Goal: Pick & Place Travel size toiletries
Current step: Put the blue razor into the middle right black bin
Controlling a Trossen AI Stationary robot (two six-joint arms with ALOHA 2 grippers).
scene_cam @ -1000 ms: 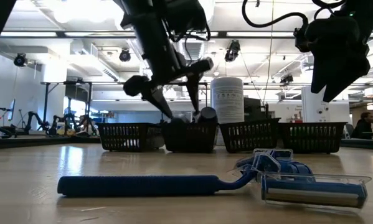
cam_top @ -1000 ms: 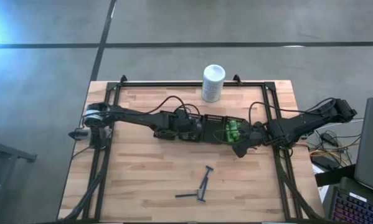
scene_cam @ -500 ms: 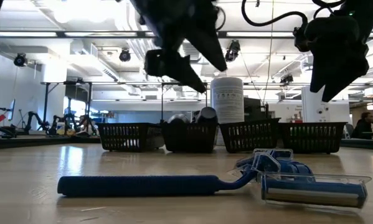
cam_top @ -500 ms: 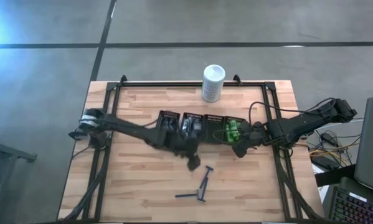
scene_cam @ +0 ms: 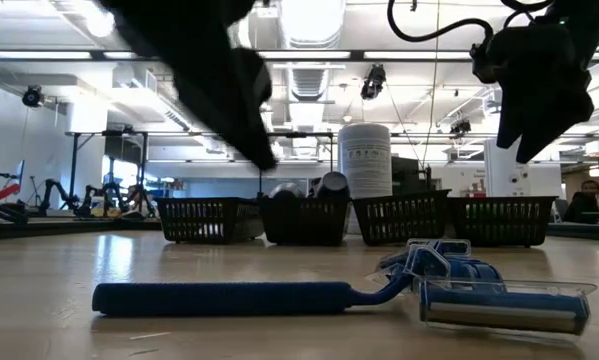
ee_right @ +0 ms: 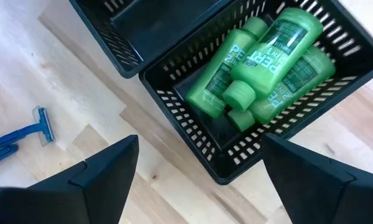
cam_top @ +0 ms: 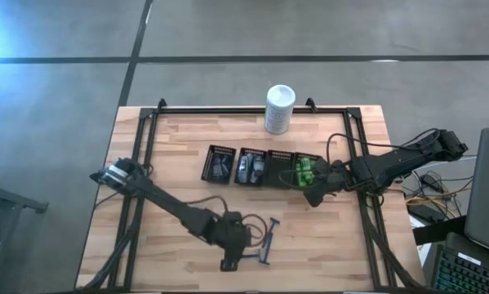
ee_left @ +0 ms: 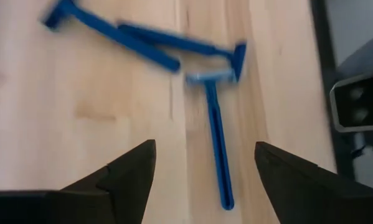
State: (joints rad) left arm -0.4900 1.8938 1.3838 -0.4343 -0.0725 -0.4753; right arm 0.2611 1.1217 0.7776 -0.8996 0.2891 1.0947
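Green bottles (ee_right: 270,56) lettered "PERT" in tray (ee_right: 192,134); wood table (cam_top: 179,253); both hands (ee_left: 202,171) (ee_right: 198,180) spread, empty.

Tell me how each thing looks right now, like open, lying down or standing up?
Left hand: open, empty, above the razors.
Right hand: open, empty, hanging by the green bottles' basket.
Blue razors: three, lying flat on the table.
Green bottles: lying piled in the end basket.
Black mesh baskets: upright in a row.
White canister: standing upright, lid on.
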